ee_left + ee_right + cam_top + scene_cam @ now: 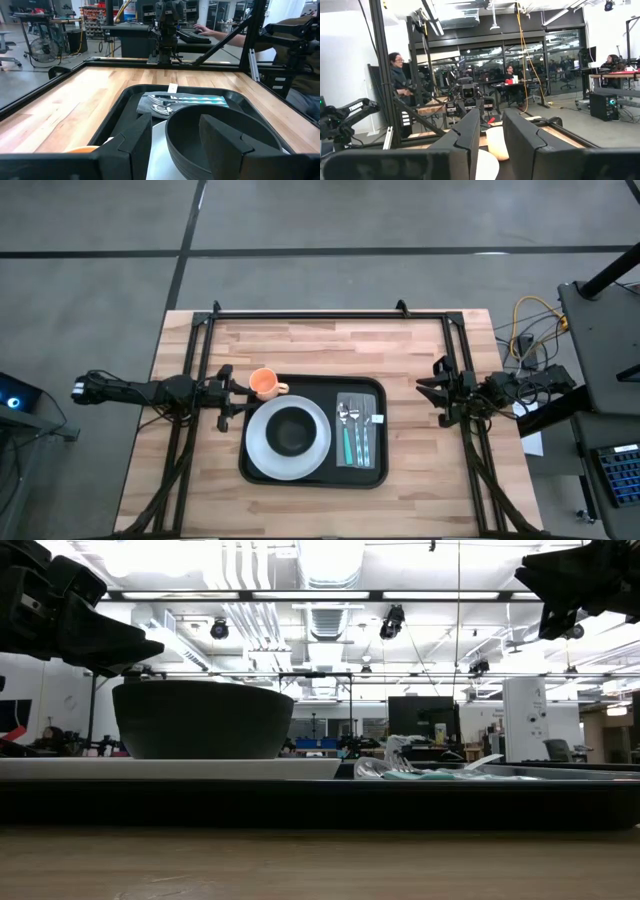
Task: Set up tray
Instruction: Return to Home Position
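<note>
Large flat black rectangular tray (318, 388) is found on the wooden table (300, 345), between both grippers. On it are seen a white round plate (258, 452) with a dark bowl (292, 430), an orange cup (263, 383) and a grey napkin (371, 444) bearing blue-handled cutlery (355, 442). Left gripper (230, 395) is raised just beside the cup, fingers parted. Right gripper (432, 392) is raised clear of the napkin side, fingers parted.

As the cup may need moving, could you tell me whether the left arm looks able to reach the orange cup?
Probably yes: the left gripper, open, hangs beside the tray's left edge, and the orange cup stands close by it at that corner, with nothing between them.
</note>
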### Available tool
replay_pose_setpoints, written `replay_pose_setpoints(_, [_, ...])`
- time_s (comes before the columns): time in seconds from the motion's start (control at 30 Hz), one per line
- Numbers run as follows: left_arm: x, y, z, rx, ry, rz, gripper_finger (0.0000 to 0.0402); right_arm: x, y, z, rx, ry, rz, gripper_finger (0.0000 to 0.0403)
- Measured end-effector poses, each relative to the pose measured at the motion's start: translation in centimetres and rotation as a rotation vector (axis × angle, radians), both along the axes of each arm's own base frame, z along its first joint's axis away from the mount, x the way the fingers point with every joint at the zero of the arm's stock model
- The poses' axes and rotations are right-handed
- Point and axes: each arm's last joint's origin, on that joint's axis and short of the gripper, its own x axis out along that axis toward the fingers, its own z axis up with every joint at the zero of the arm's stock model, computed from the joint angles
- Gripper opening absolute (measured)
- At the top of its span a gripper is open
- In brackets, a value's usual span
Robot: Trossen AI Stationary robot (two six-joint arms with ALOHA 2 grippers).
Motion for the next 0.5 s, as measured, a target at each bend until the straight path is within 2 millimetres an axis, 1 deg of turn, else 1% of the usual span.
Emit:
replay_pose_setpoints(0.2, [0.0,0.0,0.0,0.0,0.0,0.0,0.0146,0.0,0.0,0.0,0.0,0.0,0.0,0.0068])
replay_pose_setpoints(0.5, [0.0,0.0,0.0,0.0,0.0,0.0,0.0146,0.0,0.0,0.0,0.0,0.0,0.0,0.0082])
